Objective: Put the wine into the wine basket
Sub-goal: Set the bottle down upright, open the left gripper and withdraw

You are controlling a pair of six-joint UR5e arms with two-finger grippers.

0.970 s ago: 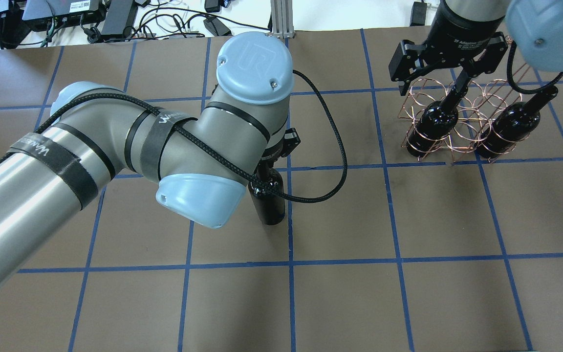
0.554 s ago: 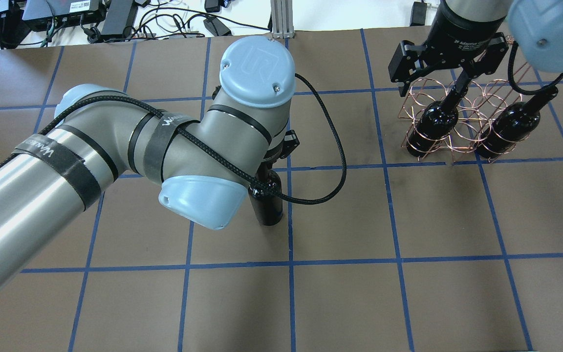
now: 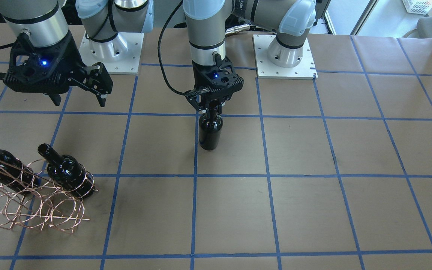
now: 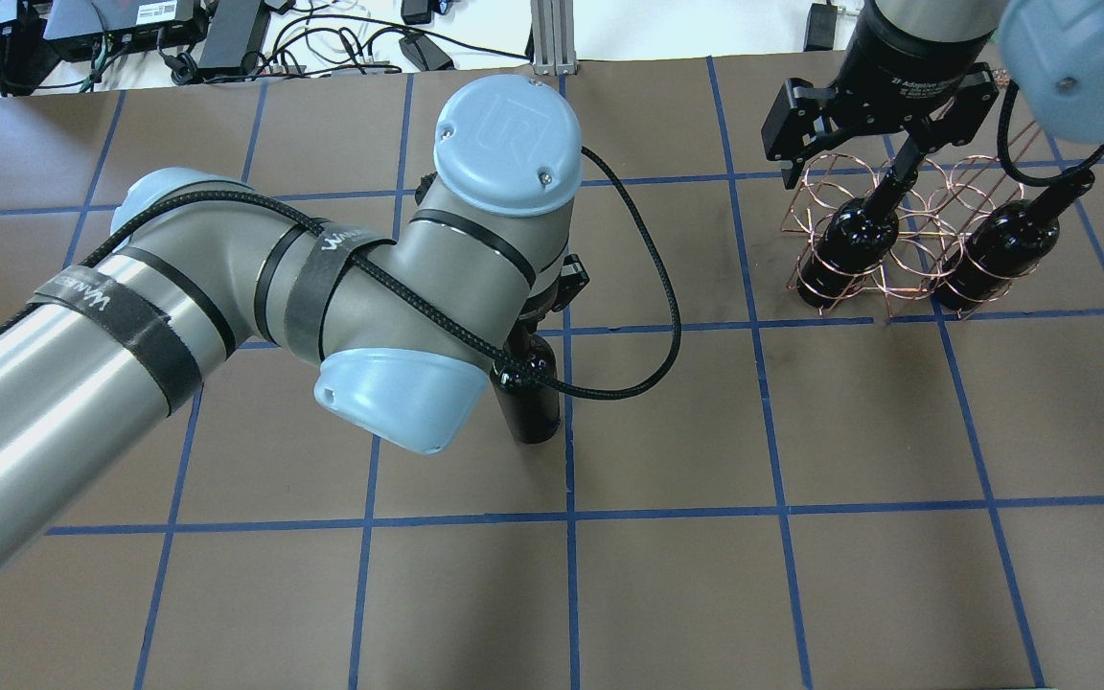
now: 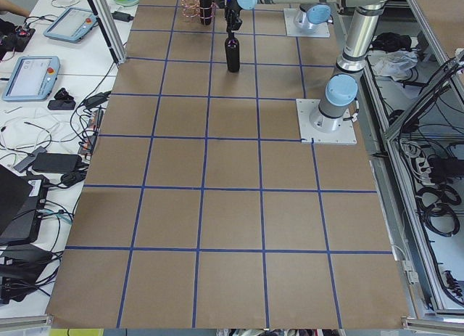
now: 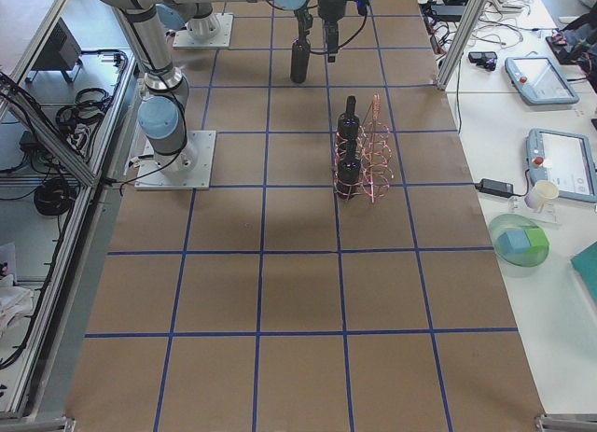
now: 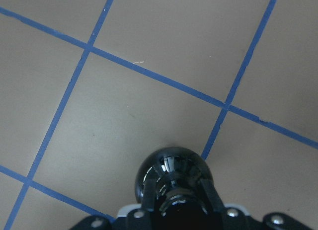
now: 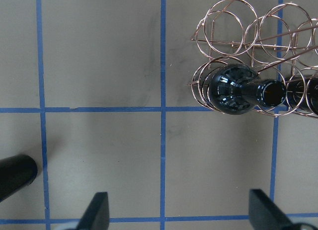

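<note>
Left gripper (image 3: 213, 108) is clamped on the neck of the wine (image 3: 210, 131), jaws narrow, one on either side of the neck. The bottle is held upright and hangs straight below the fingertips. Its base is at the table (image 3: 351, 168) surface, just beside a blue tape line crossing. Contact with the table cannot be told.

Right gripper (image 4: 883, 134) is held wide open with nothing between the fingers (image 8: 97, 212). The wine basket (image 4: 907, 240) is seen off to one side of them, resting on the table. Two more bottles are lodged in its loops, tilted with necks up: one (image 4: 849, 244) nearer the open fingers, the other (image 4: 998, 249) just to its side. The held wine is well apart from the basket.
</note>
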